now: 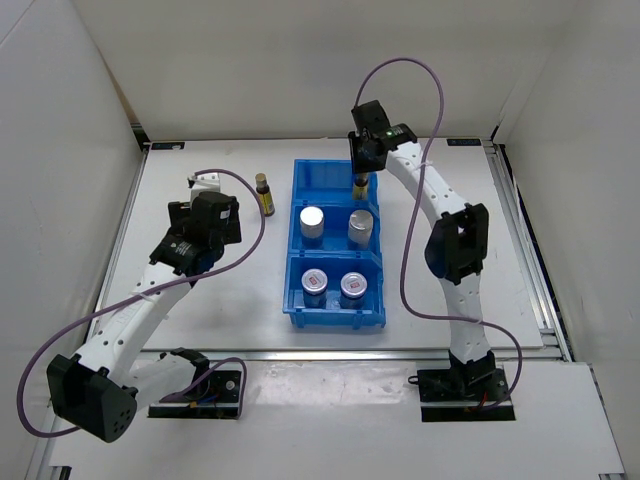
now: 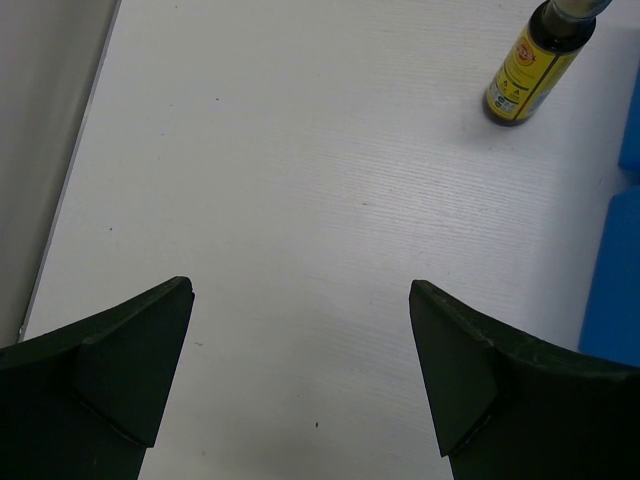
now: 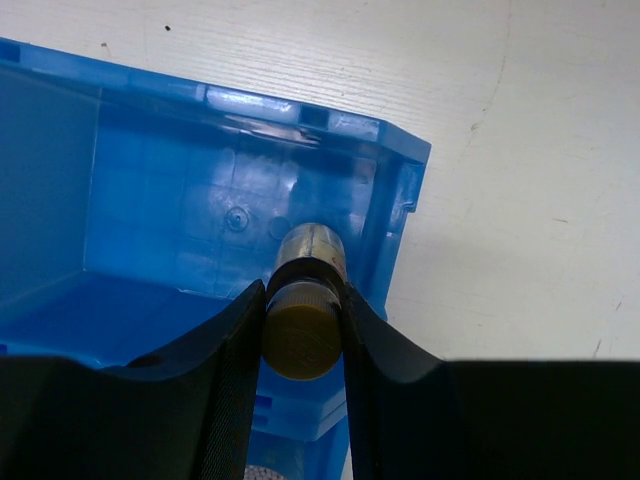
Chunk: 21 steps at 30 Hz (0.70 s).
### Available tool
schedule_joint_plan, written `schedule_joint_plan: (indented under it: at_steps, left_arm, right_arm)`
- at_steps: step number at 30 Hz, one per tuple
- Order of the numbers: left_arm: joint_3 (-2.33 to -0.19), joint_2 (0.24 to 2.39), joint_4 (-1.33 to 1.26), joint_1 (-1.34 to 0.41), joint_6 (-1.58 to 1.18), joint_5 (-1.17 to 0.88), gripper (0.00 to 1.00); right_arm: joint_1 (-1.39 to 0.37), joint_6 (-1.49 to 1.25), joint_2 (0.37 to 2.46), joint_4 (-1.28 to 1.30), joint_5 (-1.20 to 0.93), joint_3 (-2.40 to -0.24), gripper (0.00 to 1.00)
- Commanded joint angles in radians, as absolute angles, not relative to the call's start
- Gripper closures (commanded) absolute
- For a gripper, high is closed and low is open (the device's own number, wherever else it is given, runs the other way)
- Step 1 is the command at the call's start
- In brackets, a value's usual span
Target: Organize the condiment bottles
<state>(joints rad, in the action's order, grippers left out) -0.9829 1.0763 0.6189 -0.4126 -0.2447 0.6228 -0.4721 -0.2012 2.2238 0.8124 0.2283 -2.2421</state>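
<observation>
My right tool is clamped on the cap of a dark brown yellow-labelled bottle, upright in the far compartment of the blue plastic bin. My left tool hangs wide open over the white table. The second brown bottle stands there. Two silver cylinders sit mid-bin, with two silver jars nearest.

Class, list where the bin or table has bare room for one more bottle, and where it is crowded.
Free: the far compartment's left half, between the left wall of the blue bin and the bottle the right jaws hold; the table strip between bin and arm bases. Crowded: middle compartment (two cylinders), near compartment (two jars).
</observation>
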Motion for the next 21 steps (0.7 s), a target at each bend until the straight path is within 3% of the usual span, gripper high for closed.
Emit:
schedule_joint_plan:
  at_steps: [1, 2, 5, 6, 10, 12, 17, 21]
  left_arm:
    - [-1.022, 1.069, 0.600, -0.413, -0.242, 0.606, 0.00]
    - [-1.022, 1.069, 0.600, -0.413, -0.242, 0.606, 0.00]
    - [-1.022, 1.078, 0.600, -0.413, -0.242, 0.606, 0.00]
    - [-1.031, 1.088, 0.600, -0.413, -0.242, 0.606, 0.00]
    - [-1.031, 1.098, 0.600, -0.413, -0.242, 0.606, 0.00]
    - [-1.031, 1.108, 0.600, -0.413, -0.242, 0.606, 0.00]
    - [-1.020, 1.118, 0.600, -0.413, -0.252, 0.597, 0.00]
    - [-1.031, 1.118, 0.600, -0.413, -0.252, 0.539, 0.00]
  right_arm:
    - [-0.476, -0.192, 2.195, 0.747, 0.210, -2.254, 1.00]
    - [-0.476, -0.192, 2.195, 0.747, 0.210, -2.240, 0.99]
    - [-0.476, -0.192, 2.183, 0.747, 0.222, -2.227, 0.63]
    - [-0.476, -0.192, 2.172, 0.747, 0.222, -2.218, 0.40]
    - [-0.476, -0.210, 2.122, 0.747, 0.282, -2.218, 0.05]
    - [-0.476, -0.222, 2.073, 0.747, 0.293, -2.218, 0.00]
    - [-0.489, -0.279, 1.860, 0.771, 0.391, -2.119, 0.00]
    - [-0.525, -0.417, 1.617, 0.753, 0.531, -1.763, 0.00]
